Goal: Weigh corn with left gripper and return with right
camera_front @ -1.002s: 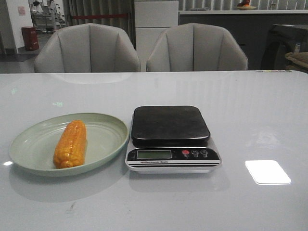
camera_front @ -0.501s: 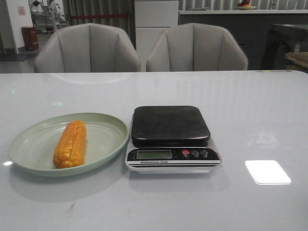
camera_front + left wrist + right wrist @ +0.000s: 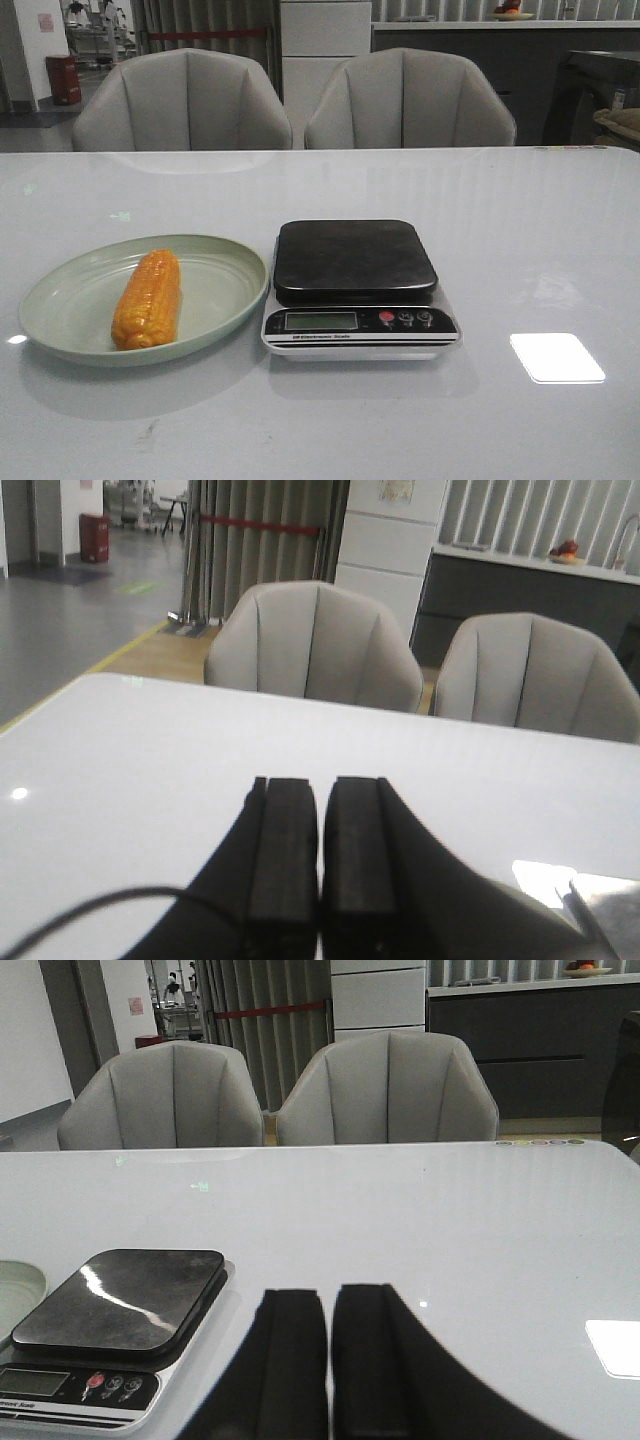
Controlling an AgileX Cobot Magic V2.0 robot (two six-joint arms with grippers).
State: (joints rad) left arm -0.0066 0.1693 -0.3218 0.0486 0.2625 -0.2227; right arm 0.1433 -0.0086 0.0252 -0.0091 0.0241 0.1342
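On the white table [image 3: 520, 230] we see a pale green plate [image 3: 215, 290] at near left and, just beside it to the right, a digital kitchen scale [image 3: 355, 262] whose dark platform is bare. The corn [image 3: 148, 298] lies lengthwise in the plate, one end near and the other far, so the weighing has not begun. The left gripper [image 3: 320, 855] and the right gripper [image 3: 328, 1360] each show fingers pressed nearly together with only a thin slit between them, and neither holds anything; neither appears in the front view. For the pickup we judge that the left gripper should first spread its jaws wider than the cob, descend over its middle, and close across the short axis, so that the round cob neither rolls against the plate rim nor tips when lifted.
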